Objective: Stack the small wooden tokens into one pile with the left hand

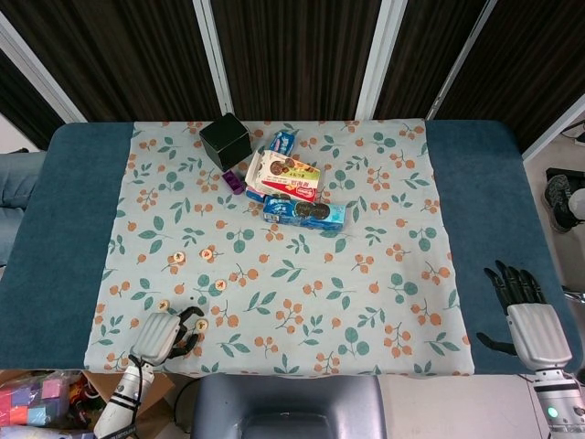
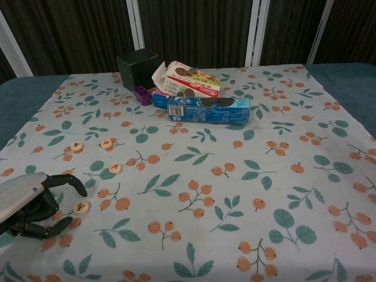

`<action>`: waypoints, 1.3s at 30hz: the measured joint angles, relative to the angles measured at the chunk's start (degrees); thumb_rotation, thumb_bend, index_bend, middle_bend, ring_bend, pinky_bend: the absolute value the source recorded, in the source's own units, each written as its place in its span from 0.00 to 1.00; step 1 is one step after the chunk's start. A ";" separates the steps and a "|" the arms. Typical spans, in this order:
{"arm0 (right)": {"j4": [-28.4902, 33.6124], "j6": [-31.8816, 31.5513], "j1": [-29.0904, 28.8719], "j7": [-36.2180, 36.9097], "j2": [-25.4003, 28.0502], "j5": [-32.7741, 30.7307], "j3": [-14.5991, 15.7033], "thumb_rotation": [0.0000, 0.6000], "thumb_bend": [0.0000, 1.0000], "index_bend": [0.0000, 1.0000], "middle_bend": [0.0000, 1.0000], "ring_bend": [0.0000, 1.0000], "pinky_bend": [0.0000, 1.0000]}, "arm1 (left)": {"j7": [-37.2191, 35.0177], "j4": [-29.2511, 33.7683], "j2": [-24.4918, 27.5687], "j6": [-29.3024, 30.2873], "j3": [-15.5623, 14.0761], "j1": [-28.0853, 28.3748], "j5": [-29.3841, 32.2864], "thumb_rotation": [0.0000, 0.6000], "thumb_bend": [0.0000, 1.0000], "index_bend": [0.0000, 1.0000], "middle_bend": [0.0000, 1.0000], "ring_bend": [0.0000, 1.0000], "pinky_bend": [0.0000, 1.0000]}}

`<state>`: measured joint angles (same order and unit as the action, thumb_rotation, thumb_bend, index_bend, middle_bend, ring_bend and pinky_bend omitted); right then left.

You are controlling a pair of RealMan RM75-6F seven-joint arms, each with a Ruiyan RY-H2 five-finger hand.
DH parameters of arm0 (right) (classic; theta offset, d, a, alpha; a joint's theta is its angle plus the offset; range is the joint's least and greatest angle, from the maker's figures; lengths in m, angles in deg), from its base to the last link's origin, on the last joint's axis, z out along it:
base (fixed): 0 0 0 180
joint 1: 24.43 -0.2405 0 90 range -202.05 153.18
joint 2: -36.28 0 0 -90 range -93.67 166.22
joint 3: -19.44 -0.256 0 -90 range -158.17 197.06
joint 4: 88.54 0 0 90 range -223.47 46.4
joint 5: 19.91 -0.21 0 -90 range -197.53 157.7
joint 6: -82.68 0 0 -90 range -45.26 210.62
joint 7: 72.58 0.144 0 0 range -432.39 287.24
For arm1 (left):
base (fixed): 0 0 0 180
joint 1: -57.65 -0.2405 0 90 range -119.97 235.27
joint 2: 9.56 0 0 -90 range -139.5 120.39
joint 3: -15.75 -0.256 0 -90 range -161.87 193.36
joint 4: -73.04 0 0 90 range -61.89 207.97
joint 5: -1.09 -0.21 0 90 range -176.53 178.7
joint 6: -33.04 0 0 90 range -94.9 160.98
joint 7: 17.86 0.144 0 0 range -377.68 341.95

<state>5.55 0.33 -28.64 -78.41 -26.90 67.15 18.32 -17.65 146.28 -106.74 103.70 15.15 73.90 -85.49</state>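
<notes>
Wooden tokens lie scattered on the near-left part of the floral tablecloth (image 2: pixel 247 194): one token (image 2: pixel 81 207) just at the fingertips of the left hand (image 2: pixel 32 202), another (image 2: pixel 116 168) further in, and two more (image 2: pixel 106 143) (image 2: pixel 76 146) side by side beyond that. None is stacked on another. Head view shows a further token (image 1: pixel 163 305) just beyond the left hand (image 1: pixel 164 335). Left hand rests low at the cloth's near-left edge, fingers curled inward and arched over the cloth, dark fingertips beside the nearest token; cannot tell whether they touch it, and nothing is seen gripped. Right hand (image 1: pixel 528 315), seen only in head view, hovers over the blue table (image 1: pixel 73 229) at the far right edge, off the cloth, fingers spread and holding nothing. At the far middle of the cloth: a black box (image 2: pixel 138 68), a small purple container (image 2: pixel 142 94) just beside it, a white-and-red cookie box (image 2: pixel 191 80), and a blue cookie packet (image 2: pixel 208 109) in front.
</notes>
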 measured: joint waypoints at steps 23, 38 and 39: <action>0.00 -0.07 0.05 0.17 0.05 -0.16 -0.09 1.00 0.15 0.00 0.00 0.00 0.00 | -0.46 -0.46 -0.63 -0.92 0.06 0.71 0.99 1.00 0.39 0.44 1.00 1.00 1.00; 0.02 -0.09 0.06 -0.05 -0.04 -0.24 -0.16 1.00 0.15 0.00 0.00 0.00 0.00 | -0.94 0.05 -0.64 -0.66 -0.16 0.81 0.94 1.00 0.39 0.47 1.00 1.00 1.00; 0.02 -0.14 0.09 -0.03 -0.04 -0.23 -0.14 1.00 0.15 0.00 0.00 0.00 0.00 | -0.98 0.05 -0.63 -0.59 -0.14 0.81 0.94 1.00 0.39 0.48 1.00 1.00 1.00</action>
<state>5.57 0.18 -28.54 -78.44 -26.94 66.92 18.17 -18.63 146.34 -107.37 103.11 15.01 74.71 -84.55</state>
